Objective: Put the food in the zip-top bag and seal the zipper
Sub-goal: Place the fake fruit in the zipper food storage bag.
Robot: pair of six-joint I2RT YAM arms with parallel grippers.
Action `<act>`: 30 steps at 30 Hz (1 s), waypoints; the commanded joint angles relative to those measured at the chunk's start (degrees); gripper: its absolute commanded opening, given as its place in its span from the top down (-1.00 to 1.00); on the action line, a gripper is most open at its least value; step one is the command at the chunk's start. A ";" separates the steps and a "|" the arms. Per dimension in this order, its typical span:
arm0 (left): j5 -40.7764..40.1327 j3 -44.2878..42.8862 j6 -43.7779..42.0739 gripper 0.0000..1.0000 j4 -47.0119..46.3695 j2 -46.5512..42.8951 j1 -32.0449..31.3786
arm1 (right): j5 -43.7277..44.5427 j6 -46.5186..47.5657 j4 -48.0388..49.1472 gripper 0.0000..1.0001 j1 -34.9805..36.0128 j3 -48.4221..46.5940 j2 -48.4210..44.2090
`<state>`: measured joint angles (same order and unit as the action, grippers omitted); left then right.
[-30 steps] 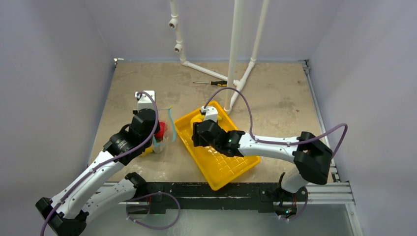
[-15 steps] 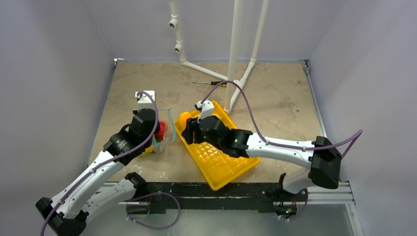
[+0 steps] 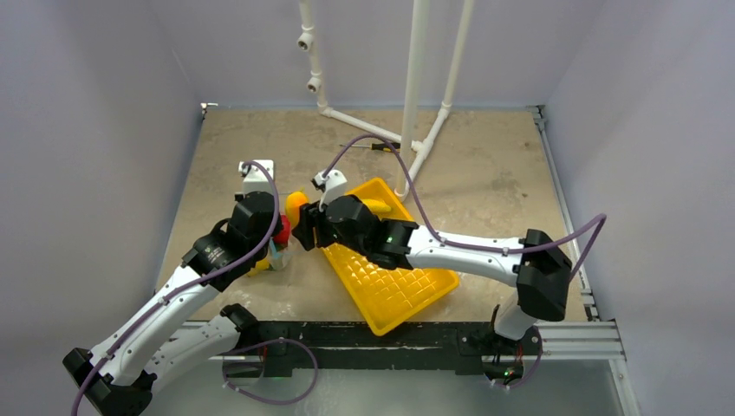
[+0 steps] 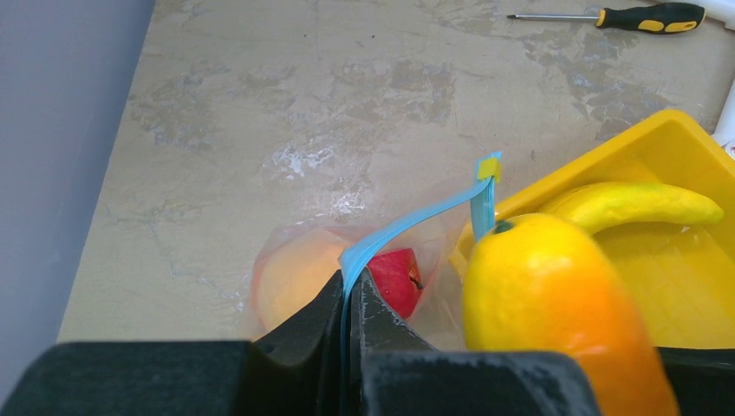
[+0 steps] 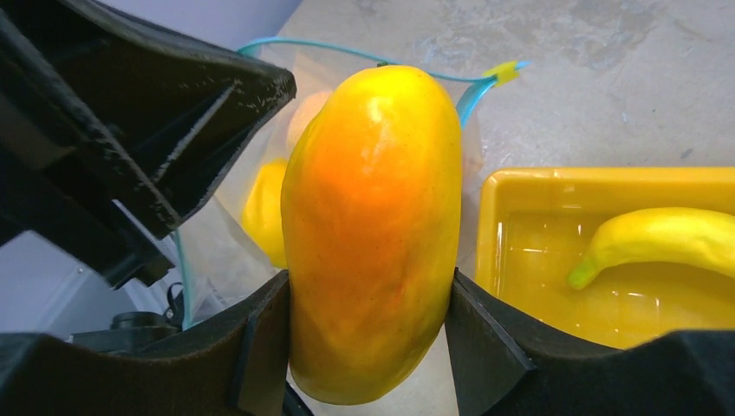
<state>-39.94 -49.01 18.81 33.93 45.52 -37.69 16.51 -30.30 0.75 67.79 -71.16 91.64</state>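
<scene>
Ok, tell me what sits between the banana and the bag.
The mango and the tray's wall. The right wrist view shows both between the banana and the bag.

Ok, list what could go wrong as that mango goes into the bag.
1. The left pincer pinches only one edge of the zipper, so the bag mouth may be too narrow; the mango could catch the strip and shove the bag aside.
2. The right pincer grips the smooth mango by its sides; it might slip out.
3. The two pincers sit close together and could collide.
</scene>
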 commanded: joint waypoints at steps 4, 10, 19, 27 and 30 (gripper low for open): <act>0.30 0.11 -0.77 1.00 -1.47 -0.14 -0.25 | -2.66 2.24 1.21 0.45 1.28 -4.88 4.30; 0.48 0.04 -0.81 1.00 -1.58 0.00 -0.20 | -3.33 2.40 1.11 0.41 1.46 -7.59 7.53; 0.57 0.05 -0.78 1.00 -1.58 0.02 -0.21 | -3.53 1.89 0.54 0.26 1.47 -13.35 13.65; 0.60 0.15 -0.75 1.00 -1.49 -0.25 -0.27 | -3.69 0.28 2.18 -0.09 1.45 -14.94 16.91; 0.59 0.14 -0.70 1.00 -1.42 -0.15 -0.23 | -3.89 -0.33 2.45 -0.29 1.47 -14.76 17.25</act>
<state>-42.76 -48.82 16.80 35.99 45.45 -37.15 13.78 -29.91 -0.40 68.53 -83.33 108.05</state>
